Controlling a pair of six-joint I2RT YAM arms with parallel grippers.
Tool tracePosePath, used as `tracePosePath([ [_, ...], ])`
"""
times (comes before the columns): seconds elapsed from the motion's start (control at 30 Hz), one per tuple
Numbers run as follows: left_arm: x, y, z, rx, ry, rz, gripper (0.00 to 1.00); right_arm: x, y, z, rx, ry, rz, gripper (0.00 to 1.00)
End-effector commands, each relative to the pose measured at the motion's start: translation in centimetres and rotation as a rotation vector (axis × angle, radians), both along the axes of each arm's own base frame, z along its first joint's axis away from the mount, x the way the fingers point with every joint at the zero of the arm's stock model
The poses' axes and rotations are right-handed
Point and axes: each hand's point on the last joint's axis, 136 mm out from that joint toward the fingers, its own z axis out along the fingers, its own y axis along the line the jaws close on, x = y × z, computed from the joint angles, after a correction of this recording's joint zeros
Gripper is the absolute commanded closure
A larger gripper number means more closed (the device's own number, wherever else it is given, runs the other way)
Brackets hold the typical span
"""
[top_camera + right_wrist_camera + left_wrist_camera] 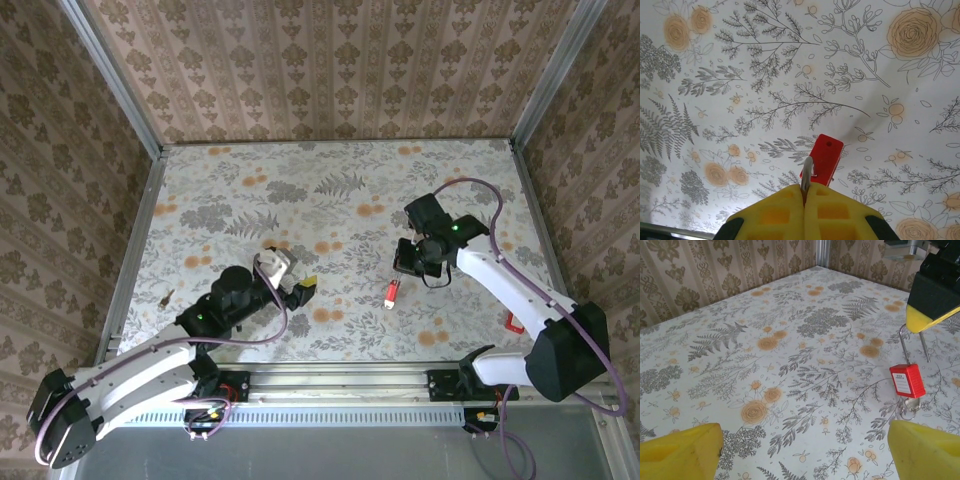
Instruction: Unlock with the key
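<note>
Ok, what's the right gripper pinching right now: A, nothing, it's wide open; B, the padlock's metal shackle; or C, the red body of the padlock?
B: in the right wrist view the right gripper has its yellow fingers shut on the thin metal shackle, while the red padlock body sits just past the fingertips, outside the grip.

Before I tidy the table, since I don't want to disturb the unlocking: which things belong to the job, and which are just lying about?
In the job: red padlock, key ring at its base, right end effector gripping it.
Lying about: small dark item, red piece.
</note>
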Motion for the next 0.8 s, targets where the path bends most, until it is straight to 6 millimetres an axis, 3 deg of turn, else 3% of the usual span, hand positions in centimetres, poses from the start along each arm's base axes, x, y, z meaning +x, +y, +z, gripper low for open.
tracePosePath([
  [0.0, -0.1, -0.7, 0.7, -0.016, -0.022, -0.028, 0.14, 0.6, 3.0, 2.2, 0.149, -0.072, 0.064, 1.0],
  [0.17, 0.3, -0.5, 0.6, 0.007, -0.02, 0.002, 0.13, 1.4, 8.1, 6.4, 0.358, -0.181, 0.19, 1.0],
  [0.3, 1.3, 1.4, 1.2, 0.033, -0.028, 0.116, 0.12, 1.7, 11.6, 7.6, 0.463, -0.194, 0.277, 1.0],
  [0.4, 1.6, 3.3, 2.1, 0.039, -0.034, 0.202, 0.11, 2.3, 13.6, 7.8, 0.489, -0.202, 0.317, 1.0],
  [0.77, 0.9, 8.9, 5.8, 0.03, -0.079, 0.376, 0.08, 4.3, 23.6, 5.2, 0.596, -0.12, 0.459, 1.0],
])
